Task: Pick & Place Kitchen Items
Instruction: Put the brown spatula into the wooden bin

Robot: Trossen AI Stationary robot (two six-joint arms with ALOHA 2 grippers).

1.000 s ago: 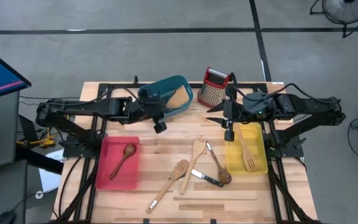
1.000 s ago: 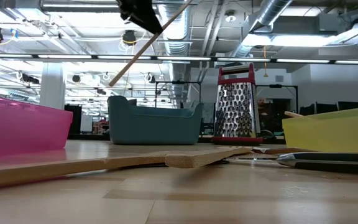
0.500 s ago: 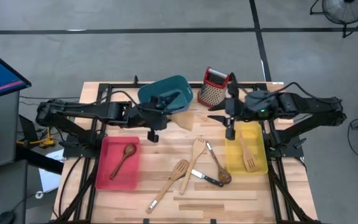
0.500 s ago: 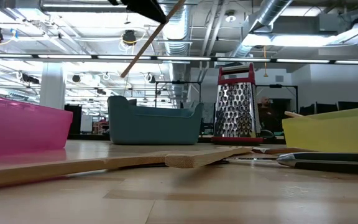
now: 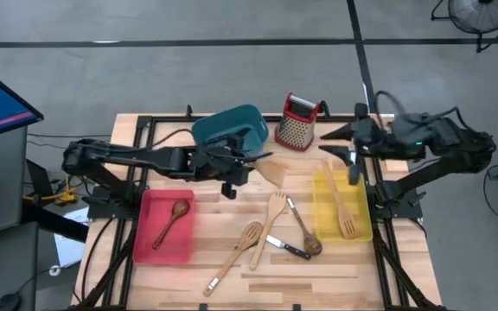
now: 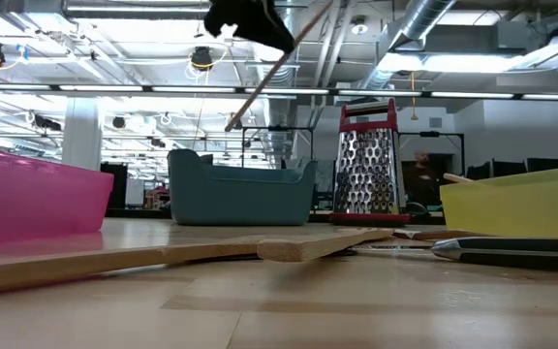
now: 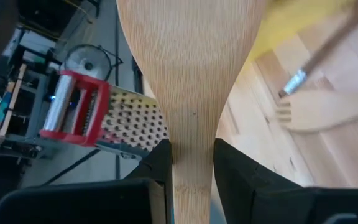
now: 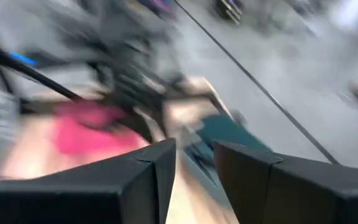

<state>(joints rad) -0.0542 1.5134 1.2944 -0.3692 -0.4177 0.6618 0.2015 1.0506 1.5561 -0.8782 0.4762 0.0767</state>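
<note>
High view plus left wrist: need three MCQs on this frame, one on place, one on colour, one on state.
1. What lies in the red bin?
A. a knife
B. a wooden spoon
C. nothing

2. What colour is the top of the grater?
A. red
B. teal
C. yellow

3. What is the left gripper doing?
A. hanging open and empty
B. clamped on a knife
C. shut on a wooden spatula

Key:
1 B: the high view shows one brown spoon lying inside the red bin.
2 A: a red cap sits over the perforated metal body.
3 C: the left wrist view shows both fingers pressed against the spatula's neck, with the blade pointing forward.
</note>
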